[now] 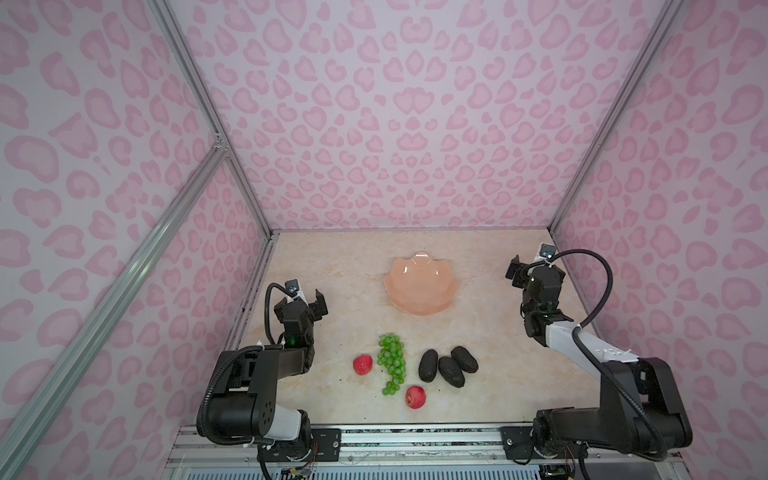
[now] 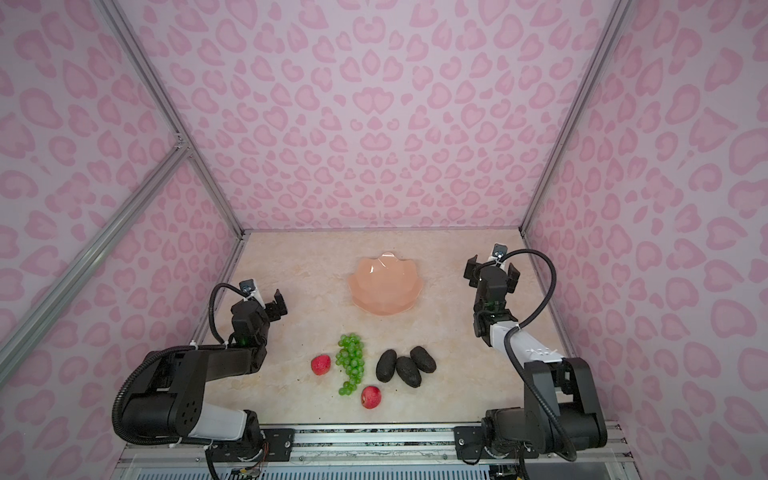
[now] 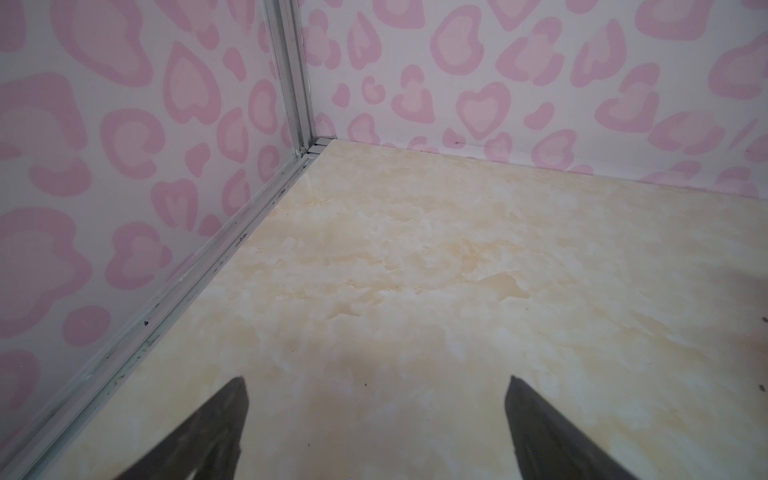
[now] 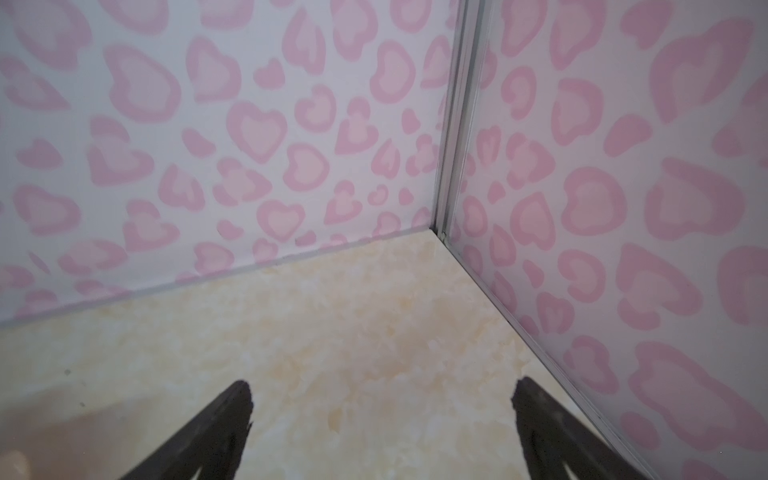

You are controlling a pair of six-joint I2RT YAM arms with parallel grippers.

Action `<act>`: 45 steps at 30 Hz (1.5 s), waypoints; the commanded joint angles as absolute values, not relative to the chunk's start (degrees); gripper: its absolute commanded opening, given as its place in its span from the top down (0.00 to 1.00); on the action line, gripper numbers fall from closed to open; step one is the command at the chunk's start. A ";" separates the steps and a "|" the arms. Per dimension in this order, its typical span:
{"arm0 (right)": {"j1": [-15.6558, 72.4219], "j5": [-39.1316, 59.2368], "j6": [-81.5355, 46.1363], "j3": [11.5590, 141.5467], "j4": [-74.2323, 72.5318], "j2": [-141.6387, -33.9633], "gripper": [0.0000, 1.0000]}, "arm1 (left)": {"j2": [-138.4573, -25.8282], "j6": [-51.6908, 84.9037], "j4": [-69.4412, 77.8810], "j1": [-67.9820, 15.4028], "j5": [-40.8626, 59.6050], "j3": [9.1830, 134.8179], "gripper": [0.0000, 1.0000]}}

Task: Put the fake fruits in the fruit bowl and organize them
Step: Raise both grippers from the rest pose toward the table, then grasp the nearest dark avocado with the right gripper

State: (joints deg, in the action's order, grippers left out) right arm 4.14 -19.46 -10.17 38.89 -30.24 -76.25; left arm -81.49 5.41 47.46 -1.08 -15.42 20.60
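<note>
**Both top views.**
- Left arm: elbow folded back near the front rail, forearm rising. The left gripper [image 1: 306, 301] is held over the tabletop [image 1: 332, 270] at 9 o'clock from the fruit bowl [image 1: 419, 282] and aims toward about 1 o'clock. Its fingers are released and spread wide.
- Right arm: stretched along the side wall. The right gripper [image 2: 493, 271] is at 3 o'clock from the bowl and aims toward 12. Its fingers are likewise spread and grasp nothing.
- The bowl sits at 12 o'clock from the fruit group, well apart from it. All the fruit lies on the tabletop, outside the bowl.
- Grape bunch [image 1: 391, 363]: long axis runs 12 to 6, broad end at 12, thin tail at 6.
- A red fruit [image 1: 363, 365] lies near the bunch at its 9 o'clock. A second red fruit [image 1: 415, 397] lies at 4 o'clock from the tail.
- Three avocados lie side by side at the bunch's 3 o'clock and appear to touch.
  - First avocado [image 1: 428, 365]: axis nearly 12 to 6.
  - Middle avocado [image 1: 451, 372]: axis about 11 to 5.
  - Third avocado [image 1: 464, 359]: axis about 10 to 4.

**Left wrist view.** Two dark fingertips [image 3: 232, 411] stand wide apart over bare marbled tabletop. Beyond them an aluminium post [image 3: 293, 75] stands in the corner between pink-patterned walls [image 3: 124, 124]. No fruit is in frame.

**Right wrist view.** The fingertips [image 4: 237, 407] are spread the same way, with only tabletop between them. They face a wall corner.
</note>
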 commanded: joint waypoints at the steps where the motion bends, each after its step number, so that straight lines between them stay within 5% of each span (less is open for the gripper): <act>1: 1.65 -9.75 -19.75 41.26 -13.75 -74.80 0.01 | -75.21 8.72 24.57 -0.97 -16.12 31.83 0.03; 6: 2.13 4.97 -14.39 41.46 -3.38 -71.89 0.05 | -63.13 11.21 11.55 -0.97 -13.86 39.03 0.03; 17: 28.77 -2.97 -18.88 41.30 24.32 -64.44 0.11 | -54.07 13.36 8.72 -0.70 -11.22 37.38 0.03; 27: 42.22 -1.90 -27.32 36.75 25.55 -65.88 0.16 | -52.46 13.30 7.40 -0.59 -11.58 37.56 0.03; 45: 44.08 -6.83 -35.86 28.97 19.00 -66.62 0.40 | -51.08 12.80 4.92 -0.61 -8.26 39.10 0.02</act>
State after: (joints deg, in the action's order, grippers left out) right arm 44.12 -4.47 -34.37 29.82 20.23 -66.76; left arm -51.48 12.99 5.65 -0.64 -8.80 38.20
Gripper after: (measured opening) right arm 0.611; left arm 0.977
